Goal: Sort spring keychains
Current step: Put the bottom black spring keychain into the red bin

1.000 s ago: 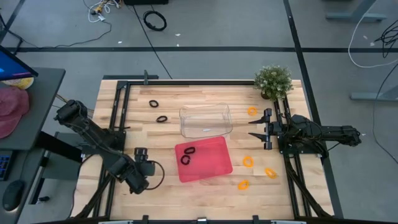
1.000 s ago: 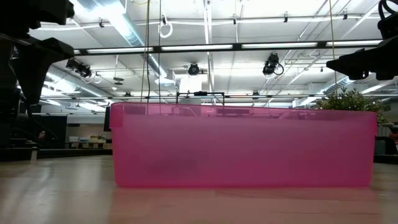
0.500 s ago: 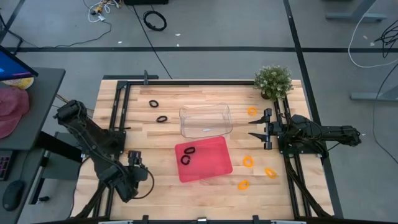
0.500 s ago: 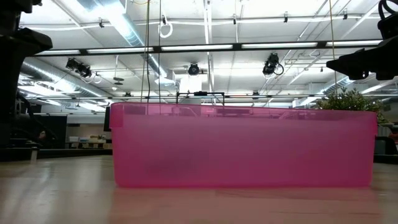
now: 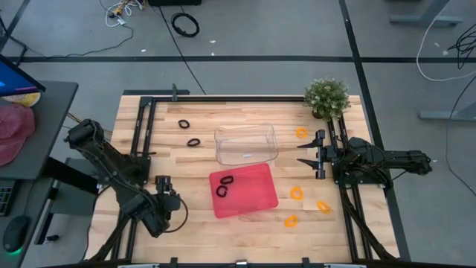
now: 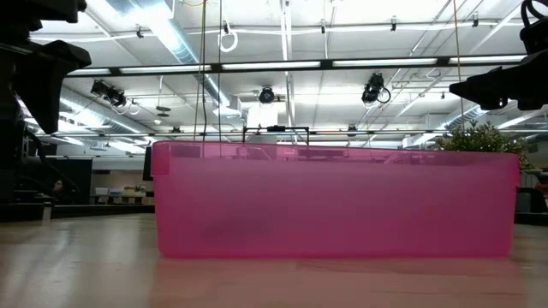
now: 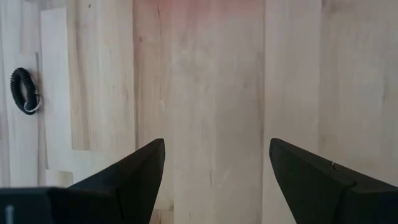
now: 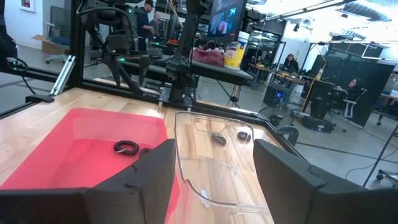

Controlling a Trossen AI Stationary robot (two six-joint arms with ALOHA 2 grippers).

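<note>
Two black spring keychains [image 5: 224, 185] lie in the red tray [image 5: 253, 202] at the table's middle; one also shows in the right wrist view [image 8: 126, 147]. Two more black ones [image 5: 184, 123] [image 5: 193, 142] lie on the wood at the far left. Orange ones lie on the right: one by the far edge [image 5: 301, 133], three nearer [image 5: 297, 193] [image 5: 323, 207] [image 5: 291, 221]. My left gripper [image 5: 165, 193] is open and empty, pointing down at bare wood left of the tray [image 7: 211, 168]. My right gripper [image 5: 311, 154] is open and empty, level, at the right, facing the tray [image 8: 214, 168].
A clear plastic container [image 5: 246, 144] stands just beyond the red tray. A potted plant [image 5: 327, 97] stands at the far right corner. Dark rails [image 5: 145, 134] run along both sides of the table. A black cable coil [image 5: 186, 24] lies on the floor beyond it.
My left gripper has swung toward the table's left edge, away from the red tray, then come back a little toward it. It stays open and empty.
</note>
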